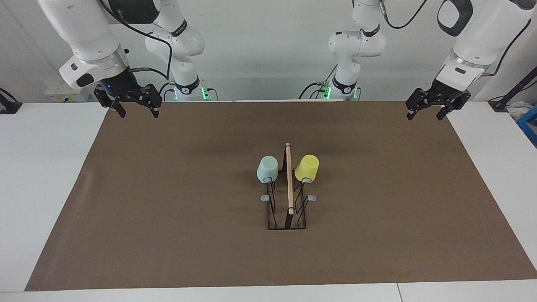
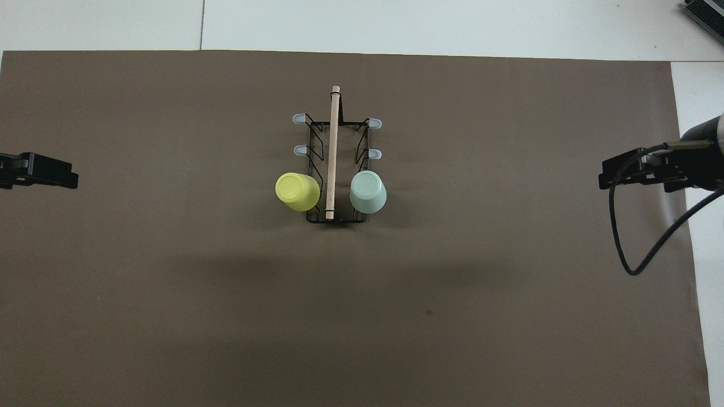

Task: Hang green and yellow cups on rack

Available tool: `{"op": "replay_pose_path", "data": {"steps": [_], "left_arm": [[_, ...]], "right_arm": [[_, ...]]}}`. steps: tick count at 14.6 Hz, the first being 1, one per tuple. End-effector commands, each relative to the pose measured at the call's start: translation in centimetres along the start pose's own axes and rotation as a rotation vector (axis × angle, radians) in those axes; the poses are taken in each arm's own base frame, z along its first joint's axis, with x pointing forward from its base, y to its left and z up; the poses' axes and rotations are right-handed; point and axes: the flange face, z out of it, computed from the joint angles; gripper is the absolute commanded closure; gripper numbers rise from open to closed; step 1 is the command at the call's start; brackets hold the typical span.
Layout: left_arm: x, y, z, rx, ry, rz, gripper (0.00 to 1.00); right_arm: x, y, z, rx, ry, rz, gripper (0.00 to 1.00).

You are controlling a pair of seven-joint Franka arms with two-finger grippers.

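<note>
- The rack [image 1: 288, 197] [image 2: 335, 169] stands mid-mat, its wooden bar [image 1: 289, 178] [image 2: 333, 151] running away from me.
- The green cup [image 1: 267, 169] [image 2: 368, 192] hangs upside down on the rack's peg nearest me, on the side toward my right arm's end.
- The yellow cup [image 1: 306, 167] [image 2: 297, 191] hangs likewise on the nearest peg of the side toward my left arm's end.
- The four pegs farther from me are bare.
- My left gripper [image 1: 426, 111] [image 2: 42, 171] waits in the air, well apart from the rack, fingers spread and empty.
- My right gripper [image 1: 138, 108] [image 2: 636, 172] hangs well apart from the rack too, fingers apart, holding nothing.
- The brown mat [image 1: 168, 209] [image 2: 169, 311] lies under the rack.
</note>
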Motion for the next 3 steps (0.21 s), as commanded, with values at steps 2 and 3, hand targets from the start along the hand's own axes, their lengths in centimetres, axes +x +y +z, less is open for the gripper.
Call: {"op": "replay_pose_path", "data": {"steps": [2, 3], "left_arm": [[-0.38, -0.37, -0.61, -0.004, 0.001, -0.016, 0.00], [-0.37, -0.37, -0.62, -0.004, 0.003, -0.016, 0.00]], "right_arm": [[0.31, -0.23, -0.15, 0.022, 0.003, 0.021, 0.00], [0.31, -0.23, -0.15, 0.022, 0.003, 0.021, 0.00]]}}
